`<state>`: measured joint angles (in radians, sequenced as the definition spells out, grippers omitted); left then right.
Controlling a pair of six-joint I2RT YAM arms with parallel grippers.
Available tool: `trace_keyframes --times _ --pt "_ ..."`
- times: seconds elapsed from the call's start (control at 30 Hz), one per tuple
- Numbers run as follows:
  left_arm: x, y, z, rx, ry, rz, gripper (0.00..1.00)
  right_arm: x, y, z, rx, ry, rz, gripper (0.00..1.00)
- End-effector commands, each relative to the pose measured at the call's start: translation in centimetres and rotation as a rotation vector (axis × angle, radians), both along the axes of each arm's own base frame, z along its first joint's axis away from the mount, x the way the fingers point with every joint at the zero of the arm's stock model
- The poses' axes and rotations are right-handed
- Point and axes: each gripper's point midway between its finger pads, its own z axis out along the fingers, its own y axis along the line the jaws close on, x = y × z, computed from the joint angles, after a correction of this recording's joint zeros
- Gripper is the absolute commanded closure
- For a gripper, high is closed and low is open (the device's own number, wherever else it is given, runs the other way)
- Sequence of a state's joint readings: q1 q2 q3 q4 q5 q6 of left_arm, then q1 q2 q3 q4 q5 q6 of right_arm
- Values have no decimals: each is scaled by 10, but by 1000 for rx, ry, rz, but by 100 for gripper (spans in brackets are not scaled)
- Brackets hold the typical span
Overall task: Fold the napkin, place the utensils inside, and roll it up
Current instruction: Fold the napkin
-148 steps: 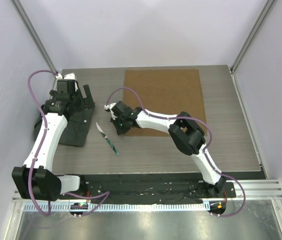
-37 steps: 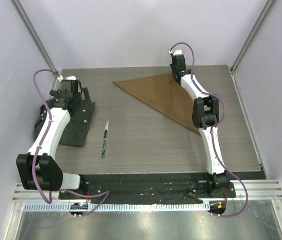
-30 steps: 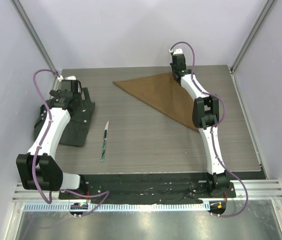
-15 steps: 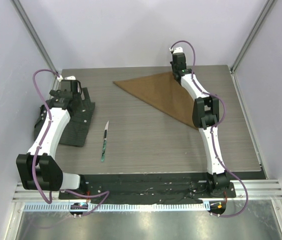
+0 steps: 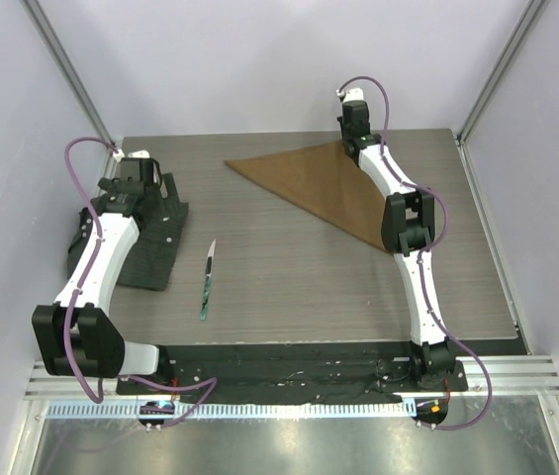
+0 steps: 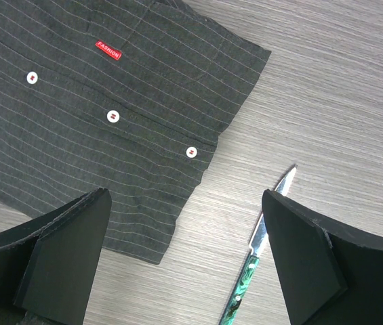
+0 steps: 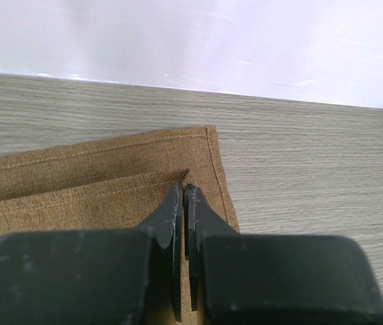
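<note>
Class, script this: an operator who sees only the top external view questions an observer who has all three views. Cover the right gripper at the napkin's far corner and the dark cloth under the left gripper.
Operator: Is the right gripper closed at the napkin corner?
Observer: Yes, shut, with its tips at the folded-over layer's corner. I can't confirm a pinch.
Operator: Do the layers line up?
Observer: No, the upper corner stops short of the lower one.
Operator: What is the dark cloth under the left gripper?
Observer: Pinstriped fabric with white buttons and a red label. The open jaws frame its edge and the knife.
</note>
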<state>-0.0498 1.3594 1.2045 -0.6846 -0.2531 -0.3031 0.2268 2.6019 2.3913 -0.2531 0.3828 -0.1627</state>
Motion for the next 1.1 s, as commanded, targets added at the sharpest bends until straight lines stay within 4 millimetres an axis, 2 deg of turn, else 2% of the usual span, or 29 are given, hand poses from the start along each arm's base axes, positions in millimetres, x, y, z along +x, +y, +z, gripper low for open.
trace_keyframes --times 0.0,0.07,0.53,0.8,0.83,0.87,0.97,1.07 --pt "8 3 9 5 -49 3 0 9 -1 93 43 -199 -16 99" --pt "8 3 10 5 -49 3 0 11 -2 96 40 -210 -17 99" --pt "8 5 7 5 -40 8 0 22 -2 82 10 -224 -15 99" --pt "9 5 5 5 -34 9 0 26 -2 55 -5 -197 -12 99" --pt "9 5 4 5 -34 9 0 26 -3 52 -9 -191 -15 94" --pt "9 5 4 4 -31 8 0 26 -3 52 -7 -193 -16 77" --pt "9 5 3 2 -26 6 0 26 0 54 -2 -192 -1 43" --pt "9 4 3 1 -26 5 0 23 2 68 7 -206 14 31"
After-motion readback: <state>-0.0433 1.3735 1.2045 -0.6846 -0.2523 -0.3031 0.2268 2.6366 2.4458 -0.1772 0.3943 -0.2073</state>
